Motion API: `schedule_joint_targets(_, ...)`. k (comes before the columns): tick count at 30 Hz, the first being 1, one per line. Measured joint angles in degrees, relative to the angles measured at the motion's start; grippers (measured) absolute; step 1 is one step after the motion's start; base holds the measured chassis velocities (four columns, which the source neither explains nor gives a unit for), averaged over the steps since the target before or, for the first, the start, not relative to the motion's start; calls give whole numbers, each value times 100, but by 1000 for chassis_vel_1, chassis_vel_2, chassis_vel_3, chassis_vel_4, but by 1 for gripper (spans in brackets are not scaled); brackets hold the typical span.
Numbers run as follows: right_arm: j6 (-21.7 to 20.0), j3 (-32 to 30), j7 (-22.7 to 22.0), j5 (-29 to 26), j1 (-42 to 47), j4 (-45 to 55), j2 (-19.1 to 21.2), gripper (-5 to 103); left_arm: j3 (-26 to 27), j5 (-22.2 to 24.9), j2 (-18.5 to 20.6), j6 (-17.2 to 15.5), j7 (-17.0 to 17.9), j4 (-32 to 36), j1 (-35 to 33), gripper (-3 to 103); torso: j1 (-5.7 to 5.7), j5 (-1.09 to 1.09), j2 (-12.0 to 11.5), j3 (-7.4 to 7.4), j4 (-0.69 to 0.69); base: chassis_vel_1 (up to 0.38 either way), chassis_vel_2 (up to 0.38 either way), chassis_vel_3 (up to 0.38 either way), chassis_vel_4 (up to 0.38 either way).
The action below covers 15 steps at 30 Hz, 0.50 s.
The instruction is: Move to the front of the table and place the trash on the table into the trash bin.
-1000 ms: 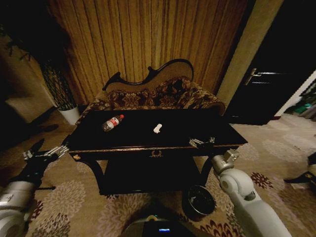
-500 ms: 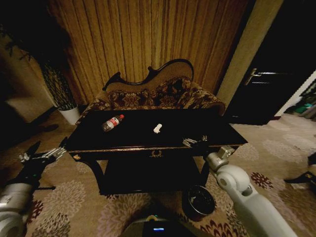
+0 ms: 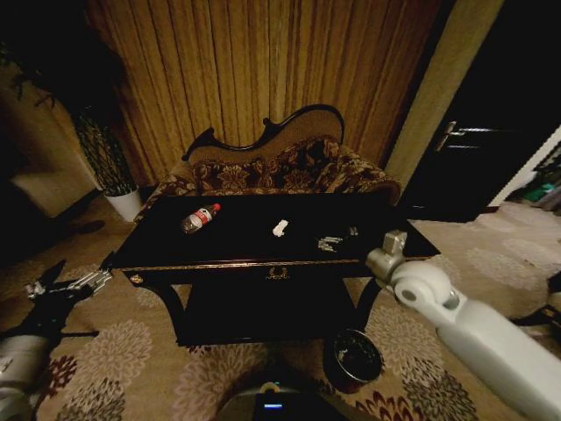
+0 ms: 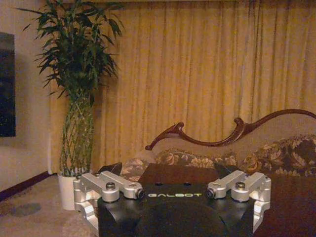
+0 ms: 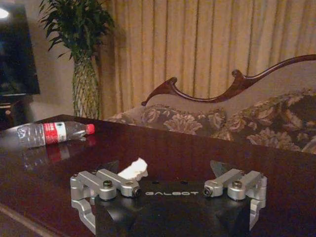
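A: What is seen at the left, set against 1 second ago?

B: The left gripper (image 3: 66, 282) is held lower and farther out, off the table's (image 3: 228, 253) left front corner, fingers spread and empty.

A: And on the tabletop?

B: 2 pieces of trash are unmoved: the bottle (image 3: 200, 217) lies on its side near the left rear, the white scrap (image 3: 280, 228) near the centre.

A: The right side?

B: The right gripper (image 3: 337, 238) has been carried from the front edge inward over the top, just beside the scrap, jaws wide apart with nothing held. The trash bin (image 3: 352, 359) stands on the carpet below the table's right front.
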<state>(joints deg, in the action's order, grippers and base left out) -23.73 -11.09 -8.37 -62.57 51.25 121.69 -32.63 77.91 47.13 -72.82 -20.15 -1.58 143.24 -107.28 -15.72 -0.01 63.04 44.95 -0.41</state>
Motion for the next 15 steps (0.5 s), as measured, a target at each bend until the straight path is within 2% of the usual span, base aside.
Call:
schedule_joint_targets(1,0,0,0,0,0,0,0,100,0,0,0,0,0,0,0,100,0,0,0,0,0,0,0,0,0)
schedule_joint_targets(4,-196,805,-234,-280,-771,-162,-135,100,-11,-1,37,-31,17,0,35,100,0,1,0,1,0,0,0,0,0)
schedule_joint_targets(7,-300,1146,-359,-374,-1102,-240,-252,100,-29,-1,48,-70,44,0,60,100,0,0,0,1,0,0,0,0,0)
schedule_joint_targets(9,-495,1491,-690,-475,-1479,-329,-453,100,-45,-13,48,-115,94,0,102,100,0,-2,0,0,-1,0,0,0,0)
schedule_joint_targets(11,-598,1574,-835,-514,-1580,-354,-552,100,-47,-20,44,-121,98,0,109,100,0,-1,0,0,-1,0,0,0,0)
schedule_joint_targets(13,-843,1815,-1411,-666,-1888,-457,-888,100,-25,-38,13,-134,103,0,103,100,0,1,-1,1,0,0,0,0,0)
schedule_joint_targets(15,-885,1868,-1508,-683,-1946,-483,-951,100,-14,-42,5,-134,103,0,96,100,-1,0,0,1,1,0,0,0,0)
